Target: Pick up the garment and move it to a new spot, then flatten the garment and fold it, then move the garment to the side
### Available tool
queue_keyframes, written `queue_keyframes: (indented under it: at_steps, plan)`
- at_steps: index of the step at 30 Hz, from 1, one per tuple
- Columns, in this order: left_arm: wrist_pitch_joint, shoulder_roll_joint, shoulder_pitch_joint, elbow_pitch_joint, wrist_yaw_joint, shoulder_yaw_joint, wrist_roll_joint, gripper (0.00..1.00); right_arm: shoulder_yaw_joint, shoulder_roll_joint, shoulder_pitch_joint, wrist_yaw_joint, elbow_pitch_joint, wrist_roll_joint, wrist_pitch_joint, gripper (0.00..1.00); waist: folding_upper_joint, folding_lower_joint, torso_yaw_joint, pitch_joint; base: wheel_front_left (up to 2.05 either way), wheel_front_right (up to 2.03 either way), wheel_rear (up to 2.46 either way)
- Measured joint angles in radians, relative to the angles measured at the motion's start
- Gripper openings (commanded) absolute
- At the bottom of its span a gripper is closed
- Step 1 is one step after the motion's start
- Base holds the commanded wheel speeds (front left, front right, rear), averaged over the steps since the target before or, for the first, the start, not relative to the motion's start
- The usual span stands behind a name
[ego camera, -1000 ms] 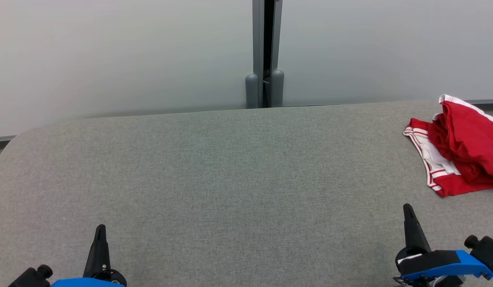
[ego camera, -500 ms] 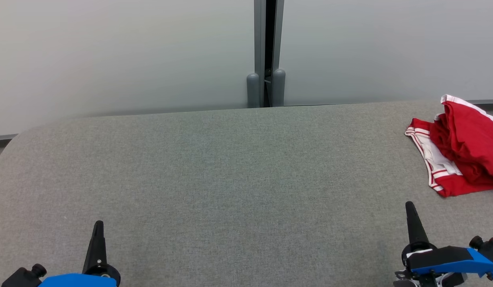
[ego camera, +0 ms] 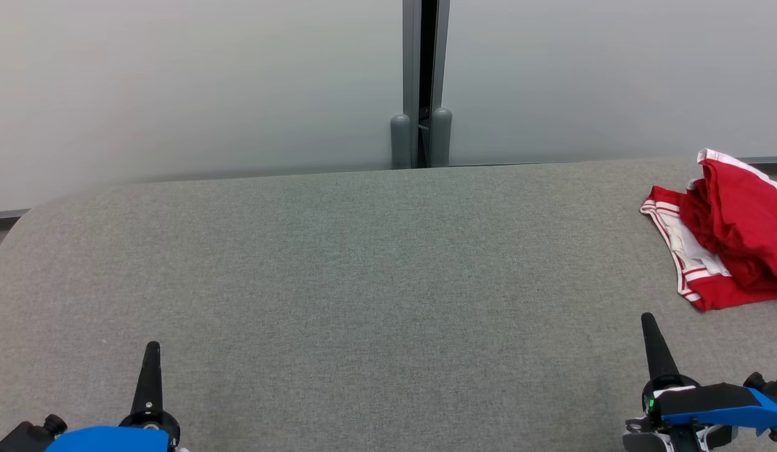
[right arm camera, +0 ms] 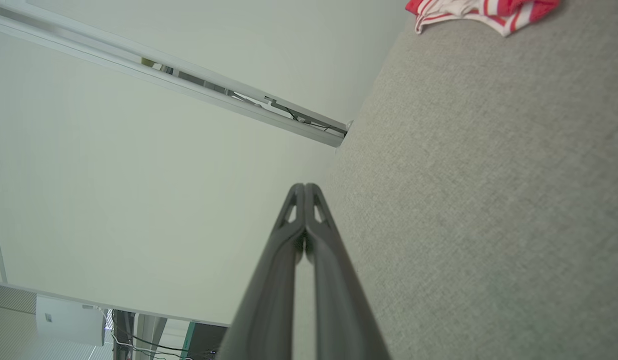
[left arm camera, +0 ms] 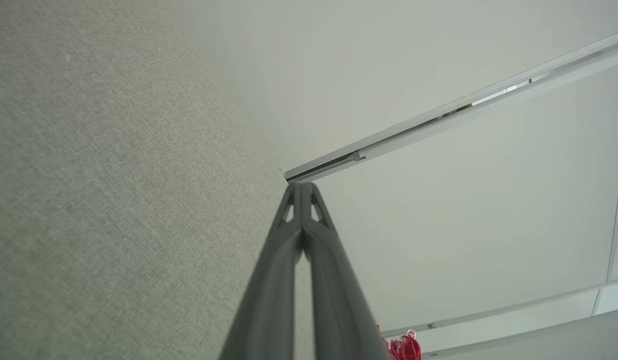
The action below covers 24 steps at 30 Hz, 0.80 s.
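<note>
**Head view.** My left claw rises at the lower left and my right claw at the lower right. Each shows as one dark spike over the grey fabric surface. From this angle I cannot tell whether the fingers of either are parted. The garment, red with white-striped trim, lies bunched at the far right of the surface, near its back edge, and the picture's border cuts it off. It is well apart from my left claw, nearer my right, and touched by neither. Behind stand pale wall panels joined at a grey post.

**Left wrist view.** Here the state is plain: the two fingers of my left claw are pressed together tip to tip, with nothing between them. Only a small red scrap of the garment shows, low down beside the fingers.

**Right wrist view.** The fingers of my right claw are likewise together and empty. This view gives the garment's striped hem at the top edge, lying on the fabric. At the bottom left it also takes in part of the room and some cables beyond the panels.

**Against one second ago (head view).** The whole scene sits slightly further right, post and garment alike, so my head has turned and the garment has not moved. Both spikes reach a little higher up the picture. My right wrist's blue housing lies a little higher and further right.
</note>
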Motion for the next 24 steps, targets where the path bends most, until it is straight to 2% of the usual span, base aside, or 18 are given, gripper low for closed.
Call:
queue_keyframes:
  at_steps: [24]
  plan:
    - [0.057,0.002,-0.025,0.004,-0.013,0.018,-0.214,0.0,-0.019,0.003,-0.013,0.0,-0.01,0.218,0.054,0.0,0.0,0.0,0.006,0.004,0.0,0.0,0.0]
